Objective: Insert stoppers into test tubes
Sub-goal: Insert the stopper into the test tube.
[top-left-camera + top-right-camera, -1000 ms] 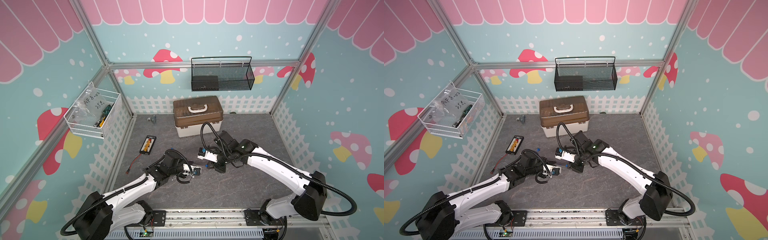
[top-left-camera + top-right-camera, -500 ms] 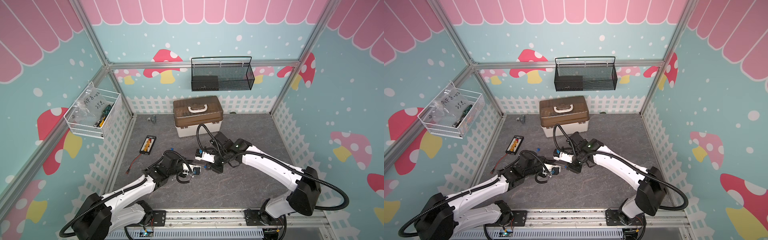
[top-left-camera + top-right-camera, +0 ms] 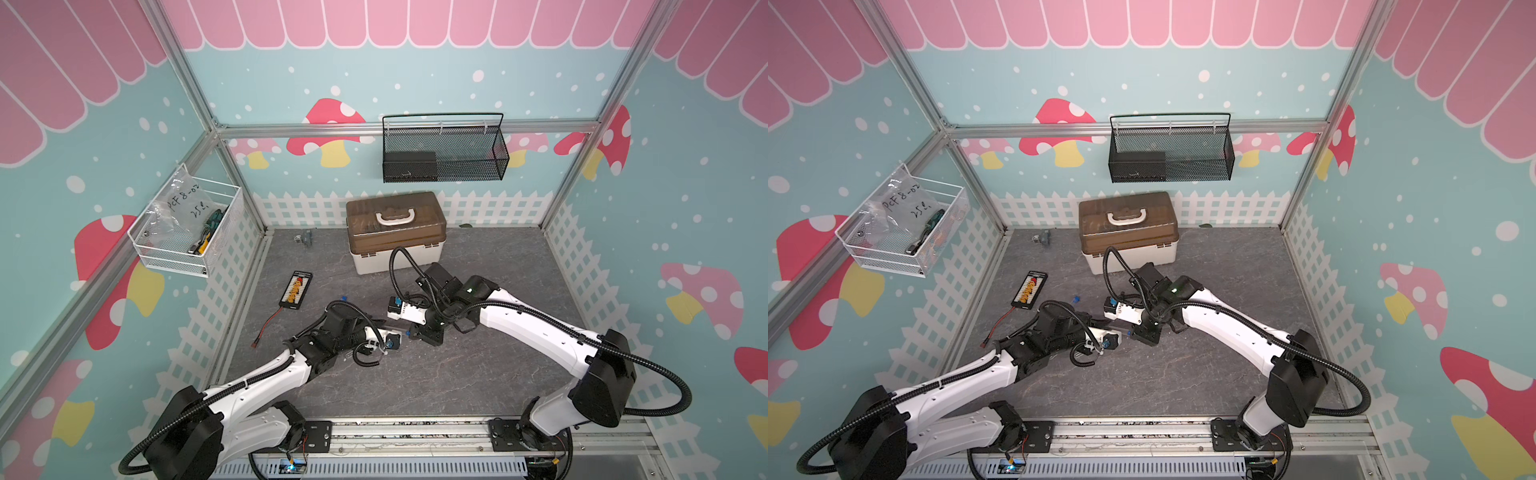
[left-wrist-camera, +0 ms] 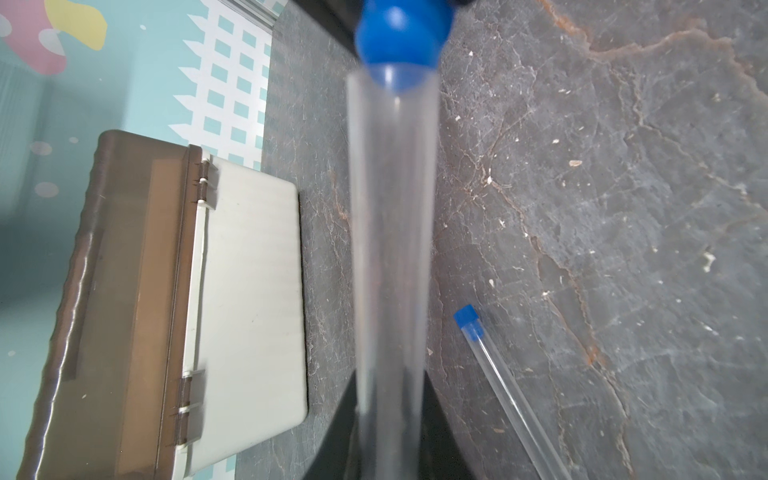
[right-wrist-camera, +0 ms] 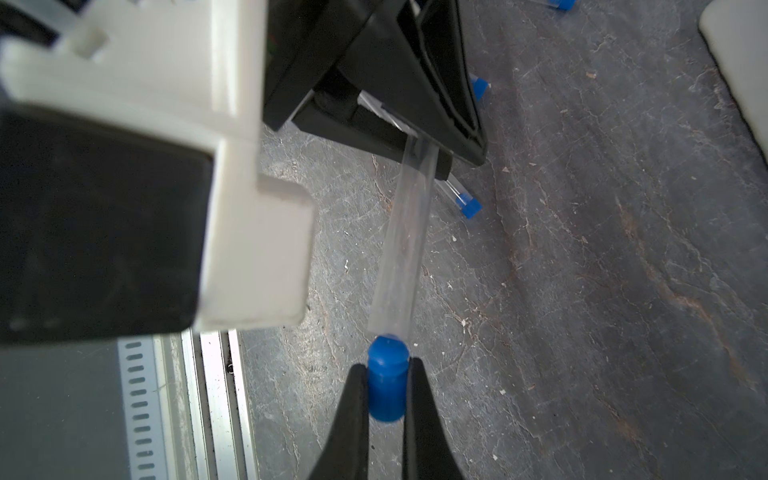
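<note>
My right tool (image 5: 388, 370) is clamped on a blue stopper (image 5: 386, 395). The stopper's nose sits right at the open mouth of the clear test tube (image 5: 401, 249), which my left tool (image 4: 390, 440) grips farther down its length, over the bench (image 3: 478, 374). Past them a capped tube (image 4: 498, 374) lies flat. Farthest back stands the brown-lidded box (image 3: 395, 232).

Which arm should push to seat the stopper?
Right. The right tool pinches the small blue plug-shaped stopper, tip at the mouth of the long clear tube; the left tool only holds that tube.
</note>
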Controlling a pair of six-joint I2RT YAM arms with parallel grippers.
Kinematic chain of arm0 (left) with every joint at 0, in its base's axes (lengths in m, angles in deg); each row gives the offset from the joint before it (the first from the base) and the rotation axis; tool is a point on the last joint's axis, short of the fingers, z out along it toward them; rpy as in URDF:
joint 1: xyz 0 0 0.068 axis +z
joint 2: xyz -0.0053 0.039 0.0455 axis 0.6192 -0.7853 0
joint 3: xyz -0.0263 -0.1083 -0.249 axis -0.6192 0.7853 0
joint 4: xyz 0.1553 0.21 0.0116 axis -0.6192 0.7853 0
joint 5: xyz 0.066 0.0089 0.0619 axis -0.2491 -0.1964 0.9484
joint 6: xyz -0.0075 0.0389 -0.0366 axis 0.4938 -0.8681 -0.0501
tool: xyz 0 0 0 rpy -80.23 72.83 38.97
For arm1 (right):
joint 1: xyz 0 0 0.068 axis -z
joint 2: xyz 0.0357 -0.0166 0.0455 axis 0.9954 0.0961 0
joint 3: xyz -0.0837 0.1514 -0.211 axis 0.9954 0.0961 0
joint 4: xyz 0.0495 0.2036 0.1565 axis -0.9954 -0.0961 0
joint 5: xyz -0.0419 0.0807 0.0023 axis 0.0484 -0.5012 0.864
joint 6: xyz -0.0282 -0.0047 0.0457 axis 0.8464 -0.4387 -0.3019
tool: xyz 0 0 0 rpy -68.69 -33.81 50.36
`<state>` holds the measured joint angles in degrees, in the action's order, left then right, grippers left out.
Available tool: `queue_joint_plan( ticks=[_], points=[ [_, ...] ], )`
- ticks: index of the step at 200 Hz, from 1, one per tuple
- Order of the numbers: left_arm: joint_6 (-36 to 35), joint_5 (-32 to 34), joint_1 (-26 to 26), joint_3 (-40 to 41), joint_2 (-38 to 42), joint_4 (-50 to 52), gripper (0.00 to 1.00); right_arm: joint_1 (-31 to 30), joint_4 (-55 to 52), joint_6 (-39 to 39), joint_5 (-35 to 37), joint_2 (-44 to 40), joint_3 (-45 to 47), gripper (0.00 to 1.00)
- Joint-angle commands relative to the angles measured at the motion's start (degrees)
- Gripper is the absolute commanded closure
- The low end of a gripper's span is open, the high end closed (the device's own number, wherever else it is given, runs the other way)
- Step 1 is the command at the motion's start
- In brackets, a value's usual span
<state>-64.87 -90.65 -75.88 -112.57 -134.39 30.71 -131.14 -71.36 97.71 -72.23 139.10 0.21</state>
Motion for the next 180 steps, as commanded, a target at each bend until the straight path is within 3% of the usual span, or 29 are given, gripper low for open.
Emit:
queue_joint_plan(
  ticks=[1, 105, 180],
  points=[
    [-0.36, -2.29, -0.6, 0.43, 1.21, -1.65, 1.0, -0.69, 0.72, -0.04, -0.09, 1.47, -1.82, 1.0],
    [-7.54, 6.33, -5.51, 3.26, 2.12, -5.63, 1.0, -0.9, -1.0, -7.13, -0.43, 8.57, -11.78, 1.0],
    [-12.69, 4.15, -10.97, 8.09, 6.6, -12.57, 1.0, -0.89, 1.66, -12.64, -4.89, 12.67, -19.28, 1.0]
  ],
)
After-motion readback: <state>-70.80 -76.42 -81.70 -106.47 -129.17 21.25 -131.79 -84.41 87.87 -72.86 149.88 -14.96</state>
